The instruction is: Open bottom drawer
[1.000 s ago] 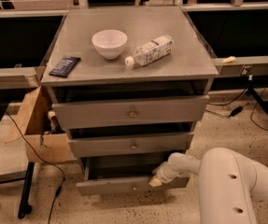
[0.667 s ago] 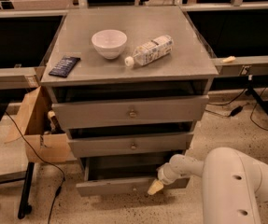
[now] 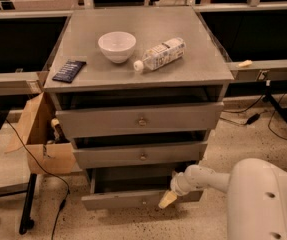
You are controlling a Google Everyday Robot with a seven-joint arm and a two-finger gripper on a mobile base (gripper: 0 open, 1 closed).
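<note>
The grey cabinet has three drawers. The bottom drawer (image 3: 128,200) stands pulled out, its dark inside showing above its flat front, with a small knob (image 3: 143,201) at the middle. The middle drawer (image 3: 141,155) and the top drawer (image 3: 141,121) sit above it, each slightly out. My gripper (image 3: 166,199), with yellowish fingertips, hangs at the right part of the bottom drawer's front edge, just right of the knob. The white arm (image 3: 243,194) reaches in from the lower right.
On the cabinet top (image 3: 193,69) lie a white bowl (image 3: 117,46), a plastic bottle on its side (image 3: 160,54) and a dark packet (image 3: 69,70). A cardboard box (image 3: 39,134) stands left of the cabinet. Cables (image 3: 263,115) run on the speckled floor.
The gripper has risen a little and stayed at about the same spot along the bottom drawer's front. The drawer stays pulled out about as before.
</note>
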